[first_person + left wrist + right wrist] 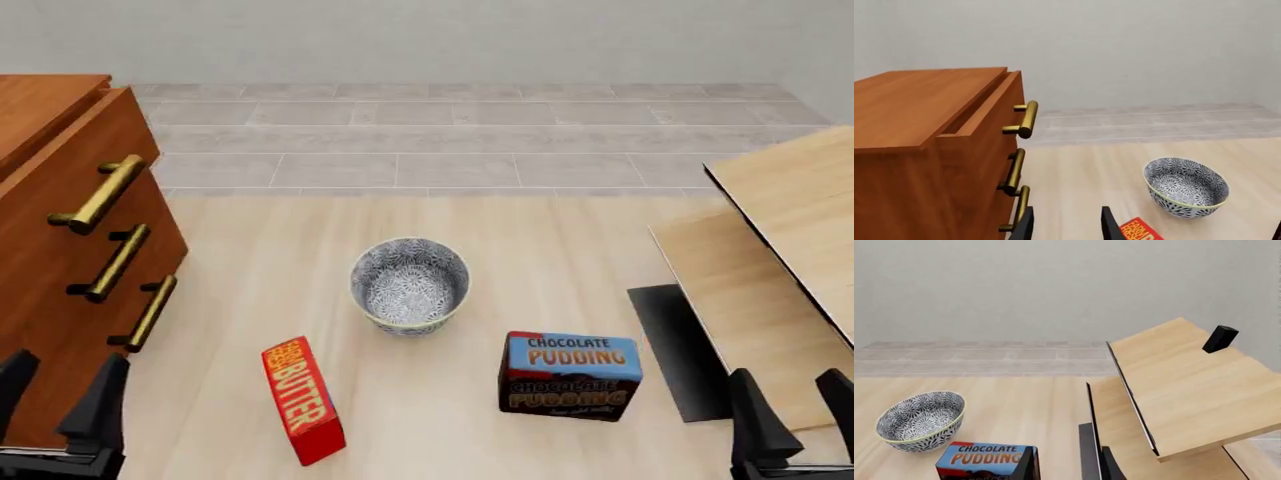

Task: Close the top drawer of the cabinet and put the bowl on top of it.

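On pale wood, round floral bowl (410,284)

Plain pale wall (441,40), grey tiled floor (454,140), light-wood table (441,400), tilted wooden boards (787,230)

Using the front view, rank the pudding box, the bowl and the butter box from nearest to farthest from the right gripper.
From the right gripper, at the bottom right corner:
1. Pudding box, just to its left.
2. Bowl, mid-table, farther left and farther forward.
3. Butter box, farthest left, towards the left arm's side.
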Robot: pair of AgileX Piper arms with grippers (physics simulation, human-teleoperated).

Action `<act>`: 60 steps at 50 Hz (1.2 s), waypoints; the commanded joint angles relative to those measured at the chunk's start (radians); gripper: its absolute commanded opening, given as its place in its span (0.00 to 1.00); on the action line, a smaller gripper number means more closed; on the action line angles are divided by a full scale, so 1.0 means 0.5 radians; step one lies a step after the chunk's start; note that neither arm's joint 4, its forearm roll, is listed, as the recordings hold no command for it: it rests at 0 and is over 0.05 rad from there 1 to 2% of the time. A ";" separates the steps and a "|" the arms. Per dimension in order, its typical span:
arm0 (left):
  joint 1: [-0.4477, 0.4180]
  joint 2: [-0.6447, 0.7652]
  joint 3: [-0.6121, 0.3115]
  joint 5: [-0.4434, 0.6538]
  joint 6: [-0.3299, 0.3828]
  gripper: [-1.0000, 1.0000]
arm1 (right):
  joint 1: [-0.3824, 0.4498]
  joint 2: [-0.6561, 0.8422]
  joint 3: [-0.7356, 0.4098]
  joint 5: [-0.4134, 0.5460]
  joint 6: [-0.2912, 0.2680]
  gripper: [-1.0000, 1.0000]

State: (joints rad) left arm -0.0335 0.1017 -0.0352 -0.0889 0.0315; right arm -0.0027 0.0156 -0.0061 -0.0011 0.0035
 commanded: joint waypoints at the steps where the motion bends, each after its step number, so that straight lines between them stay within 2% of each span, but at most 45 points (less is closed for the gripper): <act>1: -0.085 0.313 -0.030 -0.282 0.017 1.00 | -0.001 0.008 0.003 -0.007 -0.018 1.00; 10: -0.166 0.652 -0.104 -0.532 0.022 1.00 | 0.002 0.017 0.004 -0.016 -0.023 1.00; 17: -0.216 0.788 -0.179 -0.598 0.086 1.00 | 0.004 0.025 0.004 -0.019 -0.039 1.00; 25: -0.261 1.070 -0.257 -0.753 0.050 1.00 | 0.012 0.017 0.004 -0.005 -0.056 1.00; 41: -0.260 1.480 -0.489 -0.911 -0.002 1.00 | -0.005 0.018 0.002 -0.003 -0.049 1.00; 52: -0.216 1.761 -0.657 -1.006 0.020 1.00 | -0.011 -0.008 0.002 0.015 -0.038 1.00; 60: -0.189 1.945 -0.711 -1.092 -0.004 1.00 | -0.020 -0.008 0.003 0.011 -0.030 1.00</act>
State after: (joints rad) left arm -0.1411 0.9568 -0.3424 -0.5851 0.0365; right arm -0.0093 0.0152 -0.0043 0.0027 -0.0147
